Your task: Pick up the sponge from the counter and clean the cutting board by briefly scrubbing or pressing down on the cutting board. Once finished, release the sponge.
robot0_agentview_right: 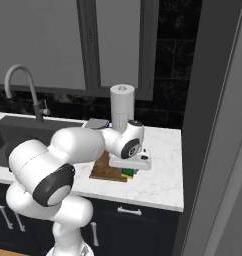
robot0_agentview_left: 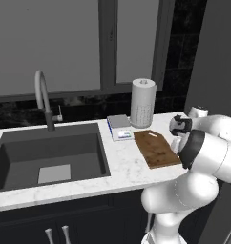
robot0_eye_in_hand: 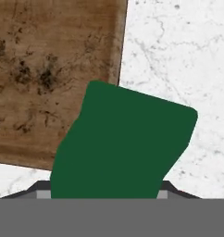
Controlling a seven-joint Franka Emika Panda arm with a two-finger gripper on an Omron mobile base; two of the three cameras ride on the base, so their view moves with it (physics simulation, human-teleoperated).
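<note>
**Sponge in the claw at the cutting board's corner**

I take the cutting board (robot0_agentview_left: 156, 148) as my landmark. It lies flat on the white marble worktop (robot0_agentview_left: 122, 167), with its handle slot at the end toward the window. On my hand view its brown surface (robot0_eye_in_hand: 53, 69) carries dark smudges.

The sponge (robot0_eye_in_hand: 123, 143) sits right in front of the hand camera, green face up, overlapping one corner of the board with the rest of it over bare worktop (robot0_eye_in_hand: 188, 60). From the right base view I see the sponge (robot0_agentview_right: 128, 173) as a small green and yellow block tucked under the hand, at the board's (robot0_agentview_right: 105, 171) near edge on the side away from the sink. The claw (robot0_agentview_right: 129, 170) is closed around the sponge. I cannot tell whether the sponge is touching the board or held just above it.

Beyond the board's far end stands a paper towel roll (robot0_agentview_left: 143, 102), upright, and just beside that end, toward the sink, lies a flat grey-and-blue scale (robot0_agentview_left: 120, 127). The dark sink basin (robot0_agentview_left: 50, 155) is cut into the worktop well to the board's other side, its curved tap (robot0_agentview_left: 43, 97) behind it.
</note>
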